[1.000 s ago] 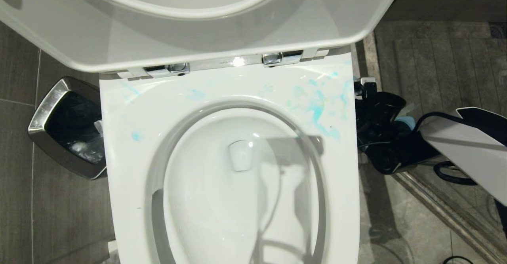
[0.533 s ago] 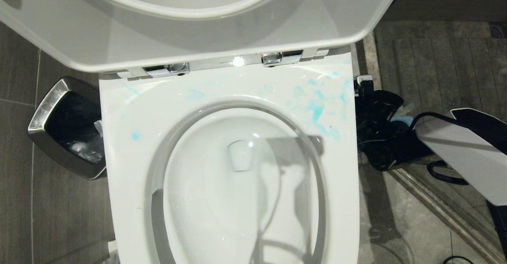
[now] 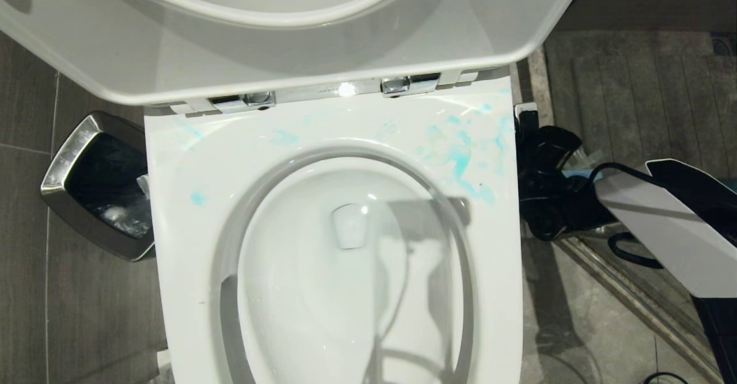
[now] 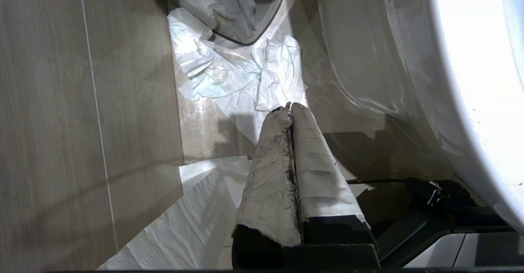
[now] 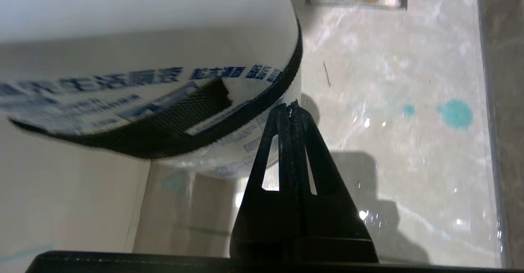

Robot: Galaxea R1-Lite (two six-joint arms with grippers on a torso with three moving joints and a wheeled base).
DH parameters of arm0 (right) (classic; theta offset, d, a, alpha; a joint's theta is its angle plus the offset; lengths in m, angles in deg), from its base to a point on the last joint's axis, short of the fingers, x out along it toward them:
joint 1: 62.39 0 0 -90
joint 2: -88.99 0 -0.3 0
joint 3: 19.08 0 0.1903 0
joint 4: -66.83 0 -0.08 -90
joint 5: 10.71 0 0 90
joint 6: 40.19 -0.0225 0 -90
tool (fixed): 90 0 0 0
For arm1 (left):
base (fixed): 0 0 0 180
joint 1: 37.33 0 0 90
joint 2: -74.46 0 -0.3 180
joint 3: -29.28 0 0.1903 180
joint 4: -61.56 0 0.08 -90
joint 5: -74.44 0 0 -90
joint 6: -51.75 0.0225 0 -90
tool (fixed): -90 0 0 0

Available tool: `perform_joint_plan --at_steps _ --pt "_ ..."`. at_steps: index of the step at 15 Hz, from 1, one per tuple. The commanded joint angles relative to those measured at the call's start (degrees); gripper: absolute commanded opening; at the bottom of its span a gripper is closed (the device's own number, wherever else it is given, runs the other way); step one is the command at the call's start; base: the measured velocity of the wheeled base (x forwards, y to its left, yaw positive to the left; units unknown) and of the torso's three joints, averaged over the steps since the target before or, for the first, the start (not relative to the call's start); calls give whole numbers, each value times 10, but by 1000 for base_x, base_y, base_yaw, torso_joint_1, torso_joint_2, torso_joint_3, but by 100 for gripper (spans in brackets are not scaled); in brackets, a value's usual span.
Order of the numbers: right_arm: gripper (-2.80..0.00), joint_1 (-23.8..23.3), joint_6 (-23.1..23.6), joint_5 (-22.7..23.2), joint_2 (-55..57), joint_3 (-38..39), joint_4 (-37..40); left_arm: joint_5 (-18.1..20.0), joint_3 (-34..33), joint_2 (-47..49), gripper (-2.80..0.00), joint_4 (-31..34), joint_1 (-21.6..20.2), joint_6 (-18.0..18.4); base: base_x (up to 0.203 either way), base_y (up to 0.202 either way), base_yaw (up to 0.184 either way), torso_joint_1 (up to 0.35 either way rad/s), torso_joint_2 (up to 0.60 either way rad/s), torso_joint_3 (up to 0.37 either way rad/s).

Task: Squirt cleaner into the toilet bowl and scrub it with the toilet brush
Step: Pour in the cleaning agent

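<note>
Teal cleaner smears (image 3: 460, 162) are seen at 1 o'clock on the toilet bowl (image 3: 345, 269) rim. Right gripper (image 5: 291, 106), at 3 o'clock, is clenched empty against the cleaner bottle (image 5: 155, 89); it could be knocked over. Left gripper (image 4: 290, 108) is clenched, parked.

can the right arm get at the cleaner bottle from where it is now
Probably yes: the right end effector, shut and empty, sits right beside the white labelled cleaner bottle with nothing between them. It must open first.
</note>
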Motion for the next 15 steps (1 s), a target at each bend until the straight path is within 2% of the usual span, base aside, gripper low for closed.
perform_joint_plan --at_steps 1,7,15 --pt "-280 0 10 4 14 -23 -4 0 0 1 -280 0 -1 0 0 0 0 0 0 0" --pt "-280 1 13 11 25 -55 2 0 0 1 -280 0 0 0 0 0 0 0 0 0" --pt "-280 4 13 12 53 -145 43 0 0 1 -280 0 0 0 0 0 0 0 0 0"
